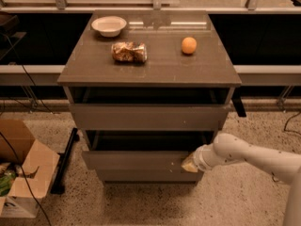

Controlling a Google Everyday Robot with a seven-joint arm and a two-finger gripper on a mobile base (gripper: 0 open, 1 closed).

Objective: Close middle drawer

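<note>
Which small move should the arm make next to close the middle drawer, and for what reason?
Probably a short push straight inward. The gripper is at the right end of the middle drawer front panel, and the drawer stands partly out, its dark inside showing above the panel.

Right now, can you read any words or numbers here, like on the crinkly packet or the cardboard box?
No text can be read anywhere.
Crinkly packet on the cabinet: print too blurred to read.
Cardboard box on the floor: no readable marks.
Middle drawer: no label; the claw is at the right end of its front panel.
</note>
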